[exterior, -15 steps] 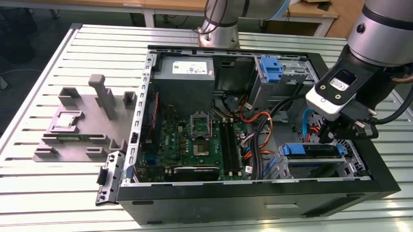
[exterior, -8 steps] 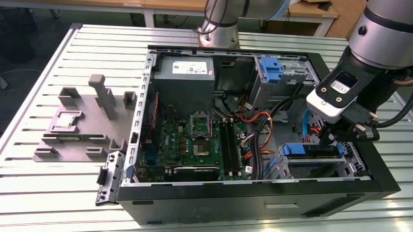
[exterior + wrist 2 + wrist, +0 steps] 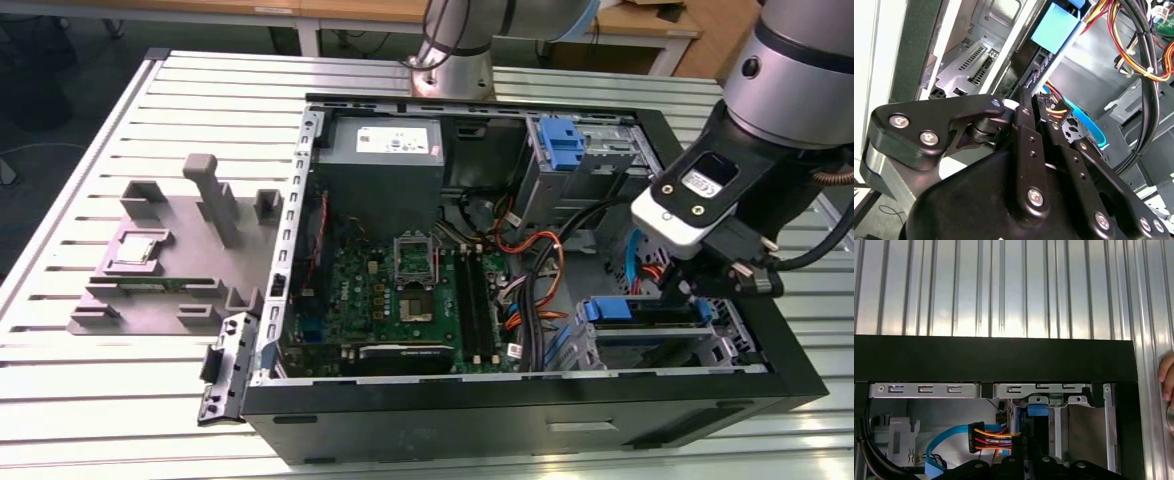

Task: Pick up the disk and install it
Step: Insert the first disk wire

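Note:
The disk (image 3: 618, 309) stands on edge in the drive bay at the case's front corner, on the exterior view's right, with its blue caddy tab showing. My gripper (image 3: 710, 288) reaches down into that bay from above. In the second wrist view the black fingers (image 3: 1023, 107) close on the disk's dark thin edge, and the blue caddy (image 3: 1054, 27) runs away from them into the metal cage. The first wrist view has the blue caddy tab (image 3: 1037, 410) just past the gripper (image 3: 1026, 455), beside a plug with orange, red and yellow wires.
A second blue-framed bay (image 3: 561, 140) sits at the case's far side by the grey power supply (image 3: 384, 140). Orange, blue and black cables (image 3: 534, 270) cross beside the bay. A grey fixture (image 3: 174, 250) stands outside the case. A person's fingers (image 3: 1166, 375) rest on the slatted table.

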Available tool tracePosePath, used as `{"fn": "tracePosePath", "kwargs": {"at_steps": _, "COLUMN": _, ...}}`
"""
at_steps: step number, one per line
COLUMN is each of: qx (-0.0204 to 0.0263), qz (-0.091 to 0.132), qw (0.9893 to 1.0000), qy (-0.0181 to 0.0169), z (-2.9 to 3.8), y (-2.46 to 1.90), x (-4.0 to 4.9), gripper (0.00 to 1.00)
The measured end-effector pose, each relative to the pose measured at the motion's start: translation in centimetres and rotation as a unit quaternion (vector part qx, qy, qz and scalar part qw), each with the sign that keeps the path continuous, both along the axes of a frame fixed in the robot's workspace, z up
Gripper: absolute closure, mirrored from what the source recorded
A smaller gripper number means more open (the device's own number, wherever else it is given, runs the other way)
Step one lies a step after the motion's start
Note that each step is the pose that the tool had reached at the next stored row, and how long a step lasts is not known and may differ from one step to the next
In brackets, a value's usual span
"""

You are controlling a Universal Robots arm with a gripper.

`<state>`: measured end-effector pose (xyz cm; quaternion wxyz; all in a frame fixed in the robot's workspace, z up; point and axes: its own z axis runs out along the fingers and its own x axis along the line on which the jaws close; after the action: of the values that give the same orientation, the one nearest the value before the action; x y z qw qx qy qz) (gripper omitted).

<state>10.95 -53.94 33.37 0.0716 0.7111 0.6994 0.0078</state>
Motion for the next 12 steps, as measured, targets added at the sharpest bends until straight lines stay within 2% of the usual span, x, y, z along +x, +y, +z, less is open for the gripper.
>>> {"fn": "tracePosePath", "kwargs": {"at_steps": 6, "qx": 0.0011, "qz": 0.008, "qw": 1.0, "qy": -0.0001, "z": 0.0, "y": -0.32, "x": -0.13, "gripper": 0.84}}
{"fn": "tracePosePath", "kwargs": {"at_steps": 12, "qx": 0.001, "qz": 0.008, "qw": 1.0, "qy": -0.0001, "z": -0.02, "y": -0.33, "x": -0.14, "gripper": 0.84}}
